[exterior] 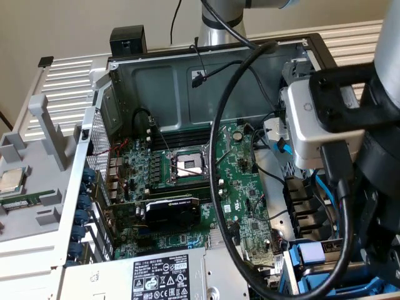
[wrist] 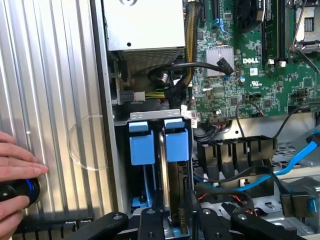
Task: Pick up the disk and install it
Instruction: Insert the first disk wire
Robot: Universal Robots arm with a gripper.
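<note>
The disk [wrist: 178,187] stands on edge in the right slot of the drive cage [wrist: 150,116], its silver side narrow and its blue plastic frame [wrist: 177,142] at the far end. My gripper [wrist: 177,224] sits over the near end, one black finger [wrist: 151,222] on each side, pressed against the disk. The slot beside it holds another blue frame [wrist: 141,146]. In the exterior view, the arm's wrist [exterior: 350,125] hangs over the case's right side, and a blue frame [exterior: 310,255] shows below it.
The green motherboard [exterior: 187,181] lies inside the open case, and the grey power-supply box [exterior: 156,278] is at the near edge. Black and blue cables [wrist: 260,172] crowd the space beside the cage. A person's hand [wrist: 15,165] rests on the ribbed panel. A processor chip [exterior: 11,180] lies on a tray outside the case.
</note>
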